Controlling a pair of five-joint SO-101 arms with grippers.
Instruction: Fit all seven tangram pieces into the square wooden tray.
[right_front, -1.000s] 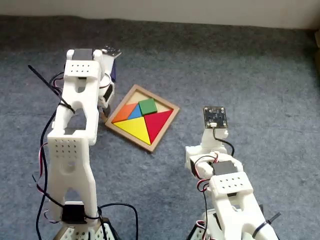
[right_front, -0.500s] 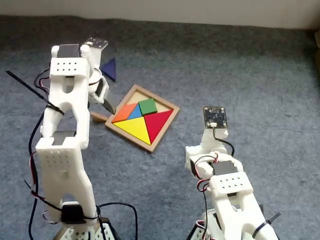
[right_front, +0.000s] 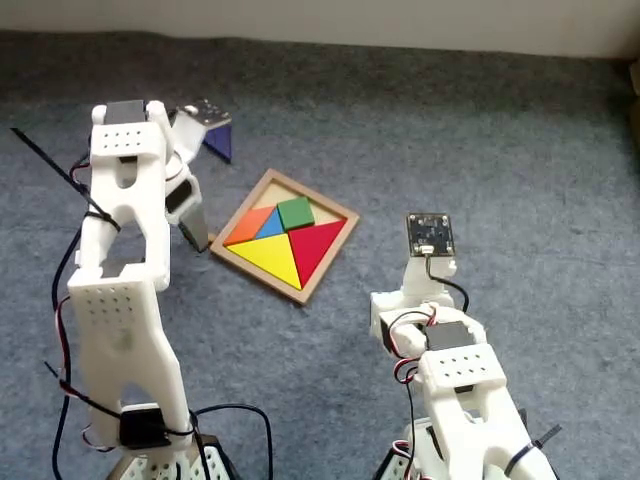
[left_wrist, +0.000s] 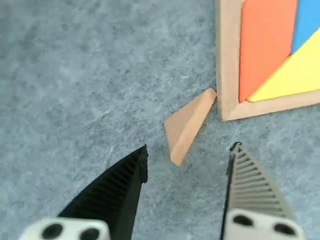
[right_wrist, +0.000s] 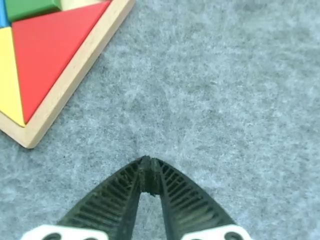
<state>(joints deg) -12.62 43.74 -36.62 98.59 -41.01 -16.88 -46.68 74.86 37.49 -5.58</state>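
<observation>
The square wooden tray (right_front: 330, 262) lies mid-table and holds orange (right_front: 248, 224), blue (right_front: 270, 225), green (right_front: 296, 212), red (right_front: 315, 246) and yellow (right_front: 270, 255) pieces. A tan triangle (left_wrist: 189, 125) rests on the carpet, touching the tray's corner (left_wrist: 227, 75). My left gripper (left_wrist: 189, 149) is open just short of the tan triangle, one finger on each side, holding nothing. In the high view the left gripper (right_front: 195, 225) stands at the tray's left corner. A dark purple triangle (right_front: 218, 142) lies on the carpet further back. My right gripper (right_wrist: 148, 165) is shut and empty over bare carpet, near the tray's rim (right_wrist: 75, 80).
Grey carpet covers the whole table. The right arm (right_front: 430, 330) stands at the front, right of the tray. A strip at the tray's far side (right_front: 325, 212) is bare wood. Open carpet stretches to the right and behind the tray.
The left arm has swung to the left, uncovering the dark purple triangle, and its gripper now stands over the tan triangle. The right arm has not moved.
</observation>
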